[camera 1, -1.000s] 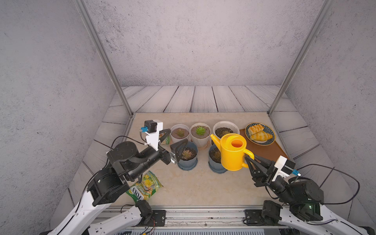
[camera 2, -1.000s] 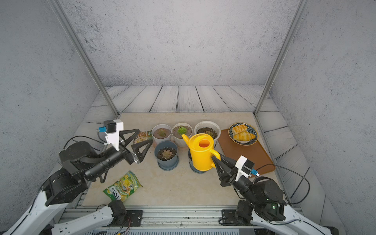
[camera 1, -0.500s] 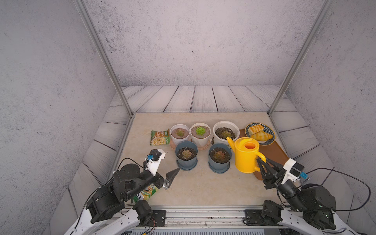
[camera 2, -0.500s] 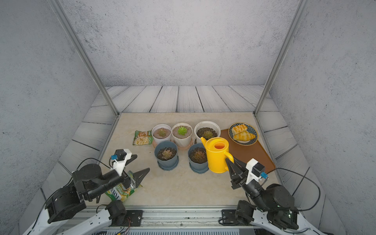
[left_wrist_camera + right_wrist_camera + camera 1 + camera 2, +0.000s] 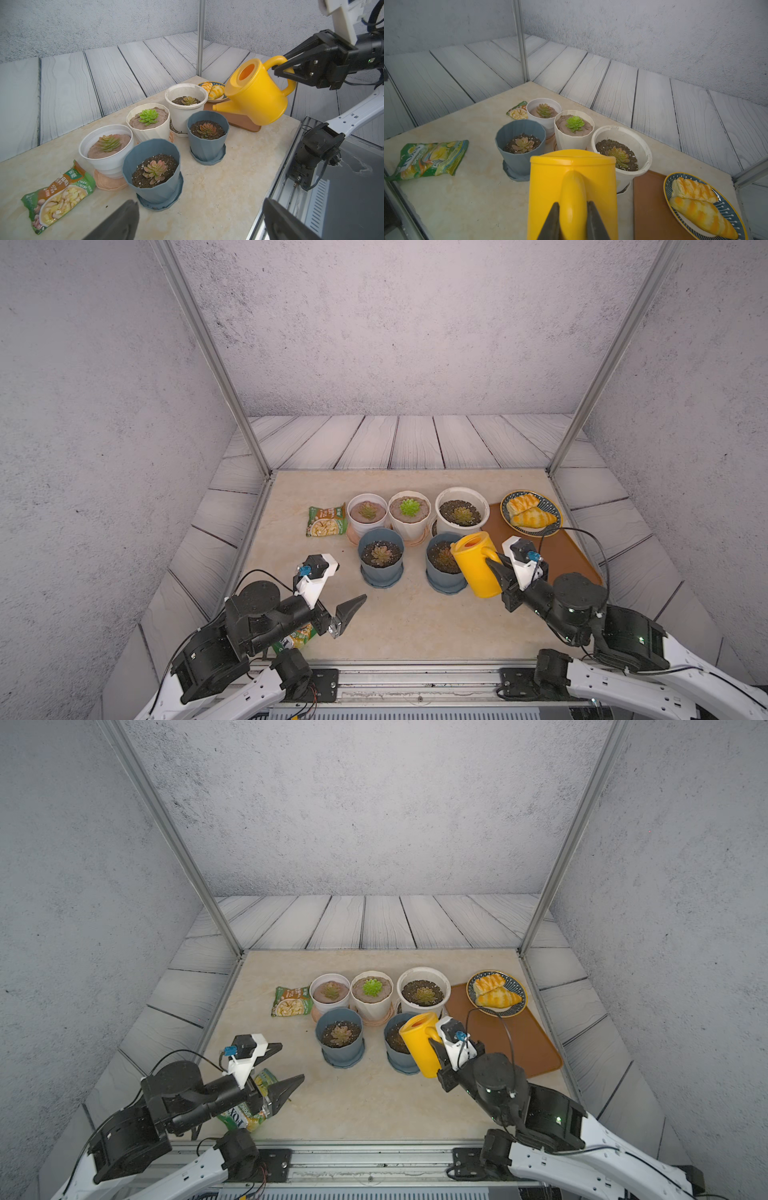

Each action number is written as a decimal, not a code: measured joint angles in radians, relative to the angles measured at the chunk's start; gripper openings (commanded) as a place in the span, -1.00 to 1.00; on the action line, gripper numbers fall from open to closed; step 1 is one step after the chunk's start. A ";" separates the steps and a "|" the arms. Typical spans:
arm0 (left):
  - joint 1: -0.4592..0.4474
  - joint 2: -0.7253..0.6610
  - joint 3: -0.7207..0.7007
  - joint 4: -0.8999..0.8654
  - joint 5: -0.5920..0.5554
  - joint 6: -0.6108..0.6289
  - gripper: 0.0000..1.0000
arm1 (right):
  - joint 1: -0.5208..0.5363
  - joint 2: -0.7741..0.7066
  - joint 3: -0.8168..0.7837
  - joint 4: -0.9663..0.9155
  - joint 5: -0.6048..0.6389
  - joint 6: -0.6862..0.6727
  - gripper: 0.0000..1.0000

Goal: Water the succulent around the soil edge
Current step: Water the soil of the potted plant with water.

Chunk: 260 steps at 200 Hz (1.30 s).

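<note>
**Print on Two Packets Only**

The green soup packet [image 5: 58, 199] bore the Chinese brand characters 家樂 on a green badge. Smaller lines beneath included a "5" but were otherwise too fine to read. The yellow-green snack bag [image 5: 241, 1118] carried large letters, partly covered and not legible for certain.

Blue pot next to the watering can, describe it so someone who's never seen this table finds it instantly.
On the beige table, five succulent pots stand in two rows: white ones behind, two blue ones in front. It is the front-row blue pot on the robot's right. Unlike the other blue pot, it has the yellow watering can tilted beside it.
</note>
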 measured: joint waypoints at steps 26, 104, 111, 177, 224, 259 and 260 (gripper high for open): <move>0.000 -0.023 -0.002 -0.003 -0.002 0.001 0.97 | 0.000 0.096 0.049 -0.047 0.000 0.009 -1.00; 0.000 -0.053 -0.005 -0.006 -0.019 0.003 0.97 | -0.014 0.250 0.140 -0.112 -0.021 0.031 -1.00; 0.000 -0.058 -0.006 -0.006 -0.021 0.003 0.96 | -0.016 0.261 0.147 -0.115 -0.025 0.032 -1.00; 0.000 -0.074 -0.011 -0.006 -0.026 0.003 0.97 | -0.055 0.366 0.227 -0.129 -0.081 0.046 -1.00; 0.000 -0.074 -0.011 -0.006 -0.026 0.003 0.97 | -0.118 0.431 0.270 -0.129 -0.138 0.050 -1.00; 0.000 -0.074 -0.012 -0.006 -0.026 0.003 0.97 | -0.171 0.480 0.286 -0.119 -0.184 0.049 -1.00; 0.000 -0.074 -0.012 -0.006 -0.026 0.003 0.96 | -0.172 0.481 0.287 -0.119 -0.185 0.049 -1.00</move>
